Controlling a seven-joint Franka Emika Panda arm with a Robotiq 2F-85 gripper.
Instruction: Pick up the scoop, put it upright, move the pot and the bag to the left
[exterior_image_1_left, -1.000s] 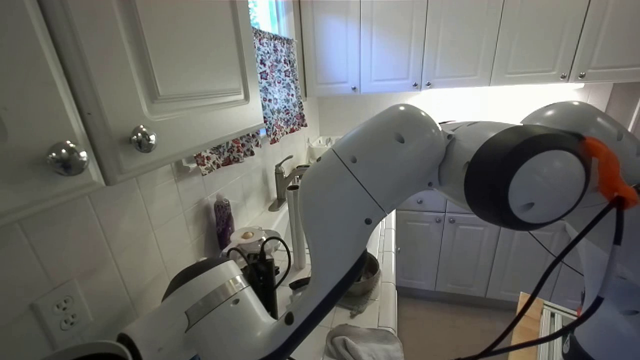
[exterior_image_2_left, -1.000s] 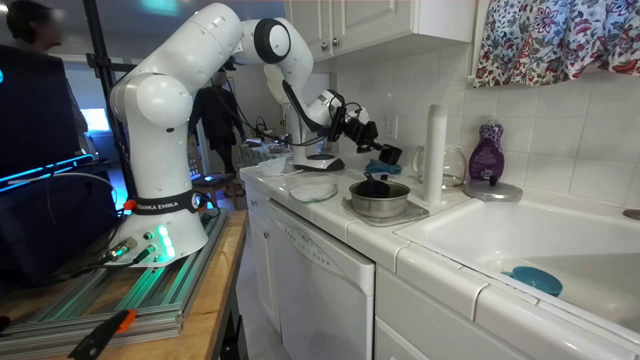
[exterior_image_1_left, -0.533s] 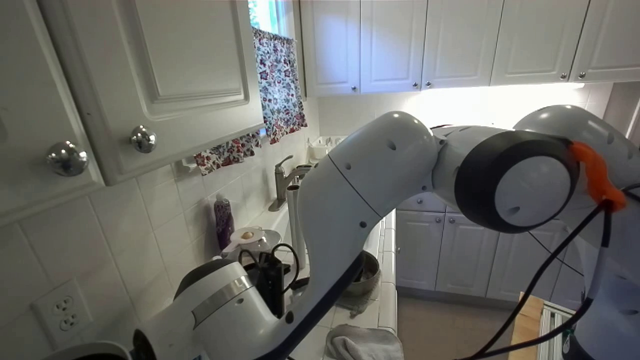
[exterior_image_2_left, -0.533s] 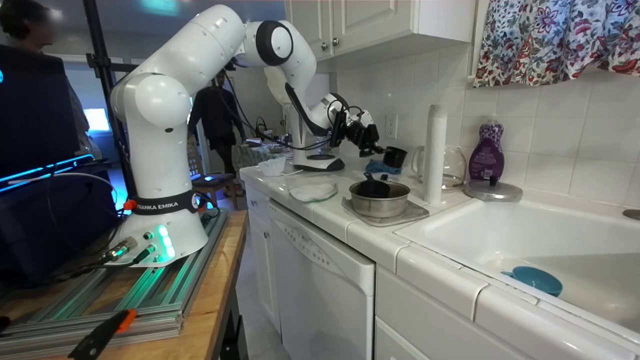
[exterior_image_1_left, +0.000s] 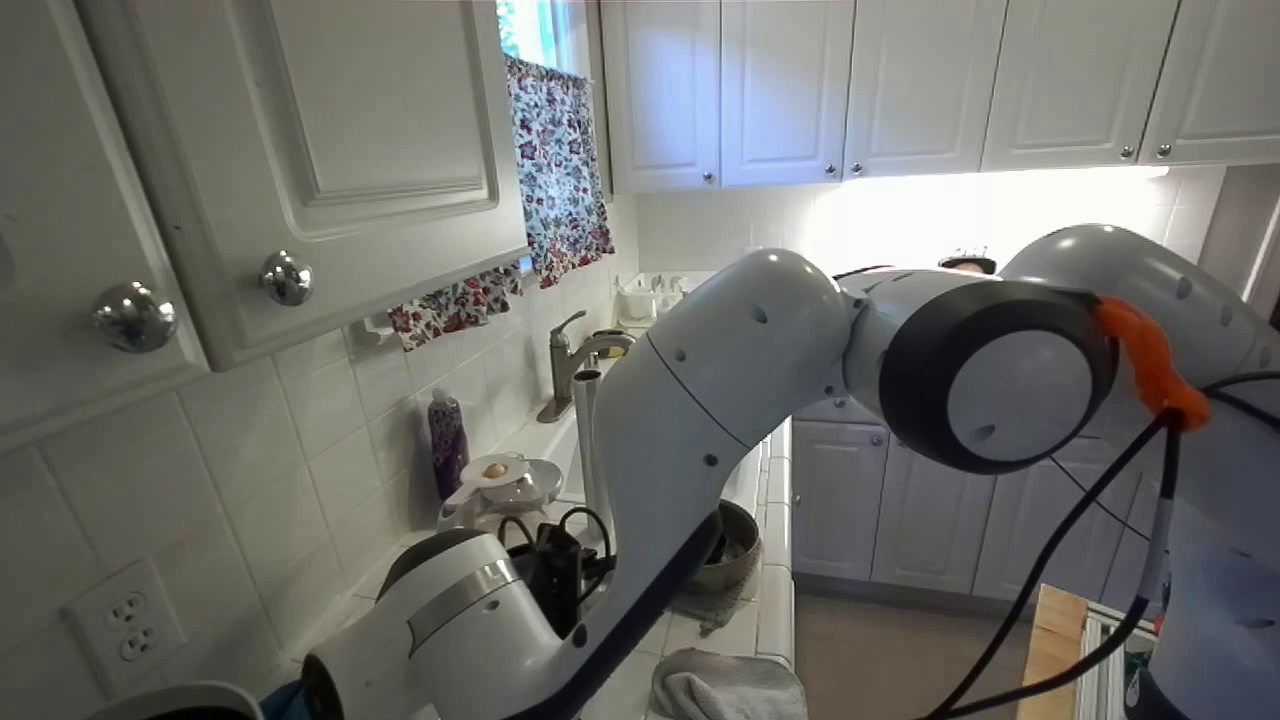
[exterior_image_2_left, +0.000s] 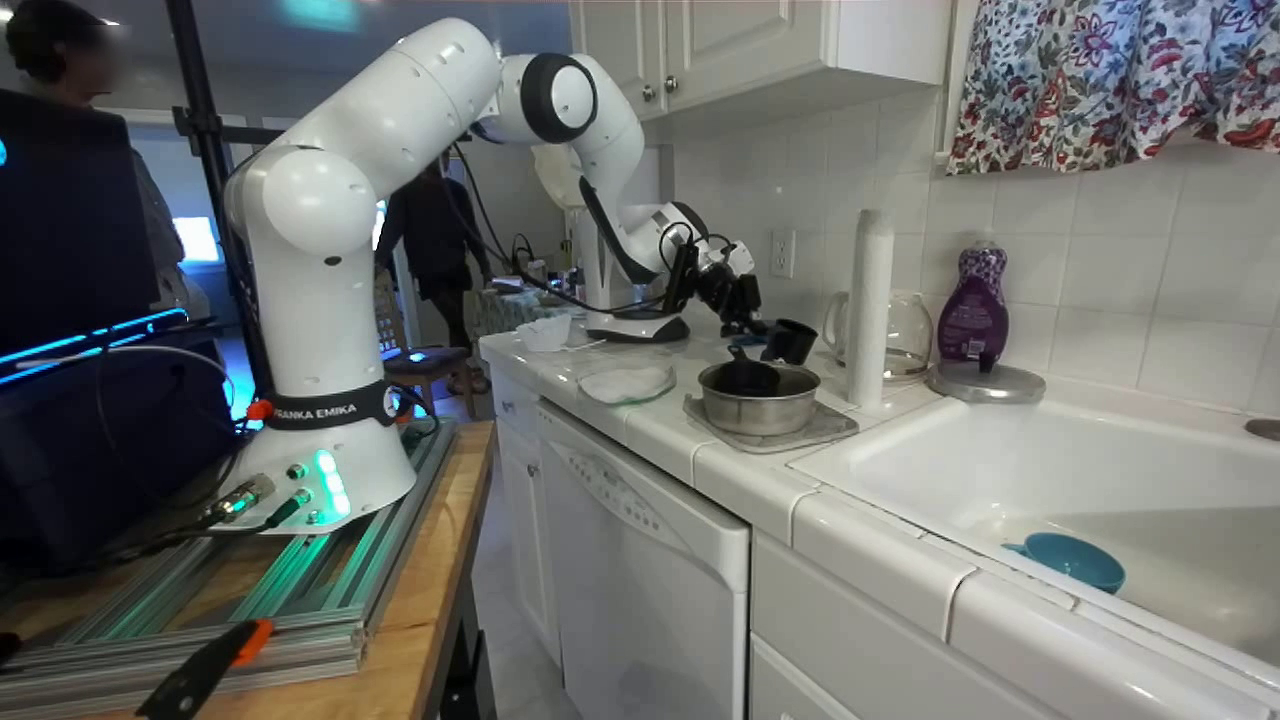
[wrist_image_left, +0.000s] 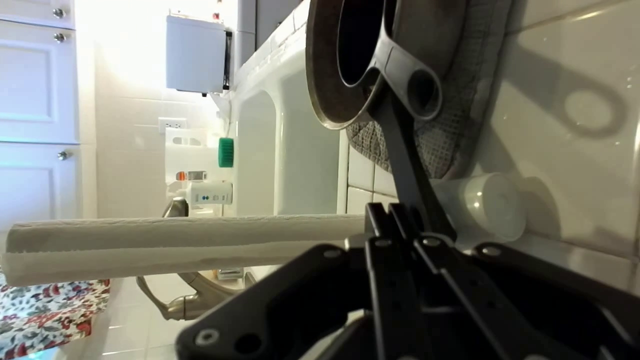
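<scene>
In an exterior view, the gripper (exterior_image_2_left: 745, 325) seems to pinch the scoop (exterior_image_2_left: 790, 343), tilted and low behind the pot (exterior_image_2_left: 758, 412), I think for standing it upright; the pot's mat (exterior_image_2_left: 825, 428) probably protects the table (exterior_image_2_left: 660, 418). In the wrist view, the pads (wrist_image_left: 377, 220) are close together.

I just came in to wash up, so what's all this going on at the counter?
A robot arm has its gripper shut on a small black scoop, held tilted rather than upright; I can't tell whether the scoop touches the counter. Close by, the metal pot sits on a fabric pad with another black scoop in it.
</scene>
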